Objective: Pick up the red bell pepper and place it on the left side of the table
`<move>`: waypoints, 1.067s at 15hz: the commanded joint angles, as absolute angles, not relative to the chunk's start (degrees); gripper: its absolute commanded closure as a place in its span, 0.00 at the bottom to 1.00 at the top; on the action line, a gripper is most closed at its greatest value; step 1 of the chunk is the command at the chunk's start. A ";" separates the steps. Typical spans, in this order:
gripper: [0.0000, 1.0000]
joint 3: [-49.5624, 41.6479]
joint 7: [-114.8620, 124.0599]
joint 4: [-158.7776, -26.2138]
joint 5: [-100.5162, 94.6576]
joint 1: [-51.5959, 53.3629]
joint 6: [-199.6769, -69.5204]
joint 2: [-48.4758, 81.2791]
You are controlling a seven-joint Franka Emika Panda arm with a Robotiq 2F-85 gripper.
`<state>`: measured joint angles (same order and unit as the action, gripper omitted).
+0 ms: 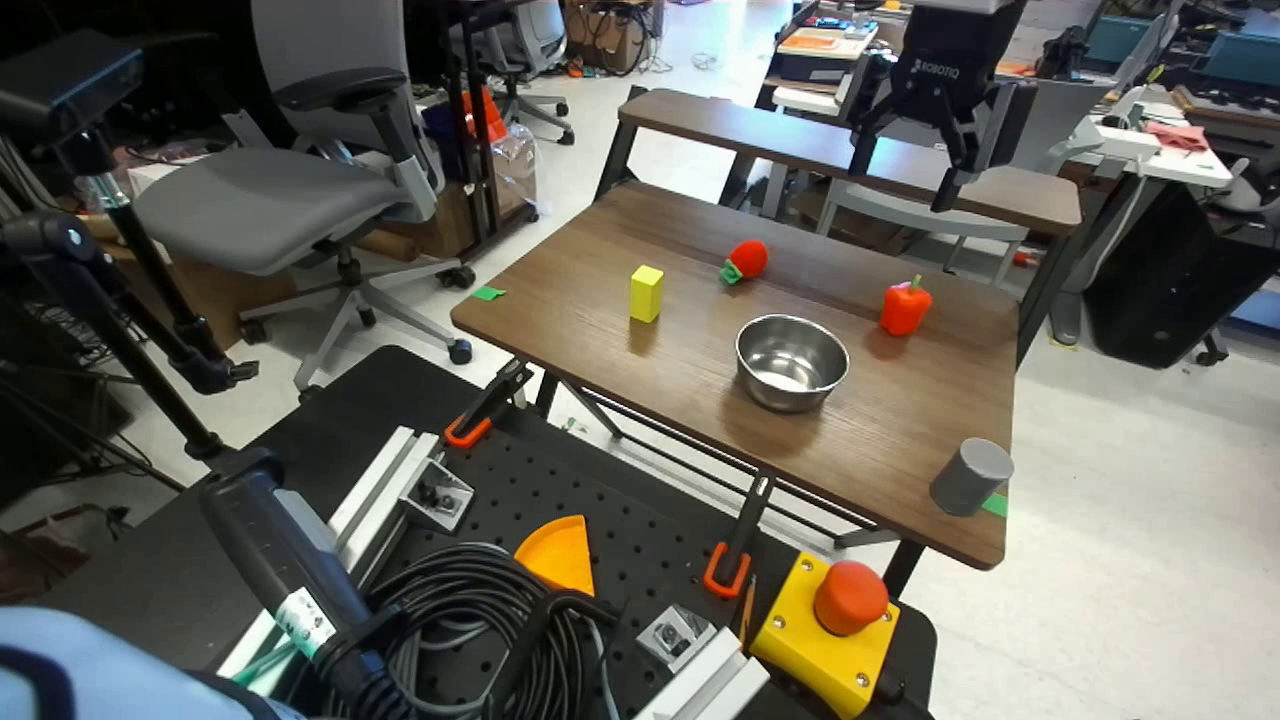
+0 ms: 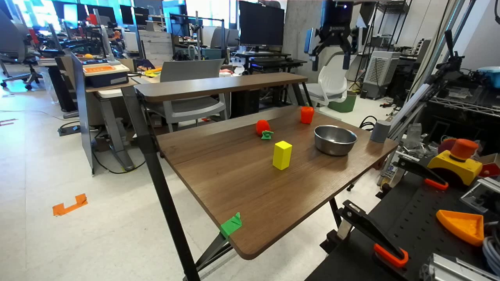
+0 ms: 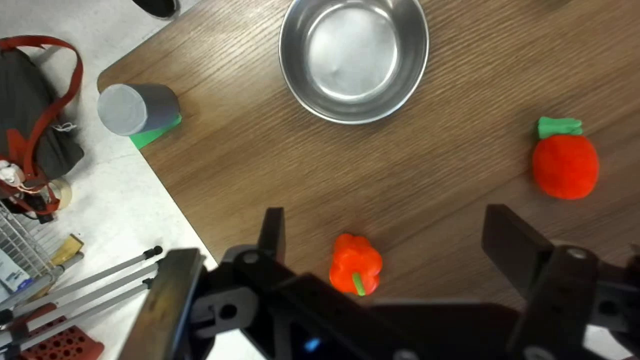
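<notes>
On the worktop (image 1: 560, 275), the red bell pepper (image 1: 904, 311) stands near a bowl (image 1: 792, 365). Above hangs the end effector (image 2: 331, 63), spread.

A steel bowl (image 1: 791, 366) stands between a yellow block (image 1: 646, 296) and grey cylinder (image 1: 966, 480), near a round red toy (image 1: 752, 258).

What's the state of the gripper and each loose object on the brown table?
gripper: open, holding nothing
red bell pepper: upright, stem up, not gripped
steel bowl: upright, mouth up
yellow block: standing on end
round red toy: lying on its side, green top pointing sideways
gray cylinder: standing on end
</notes>
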<state>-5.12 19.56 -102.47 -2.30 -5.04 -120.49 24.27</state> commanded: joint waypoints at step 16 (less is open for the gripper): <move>0.00 -9.88 33.26 -55.60 3.68 -6.51 -104.88 64.14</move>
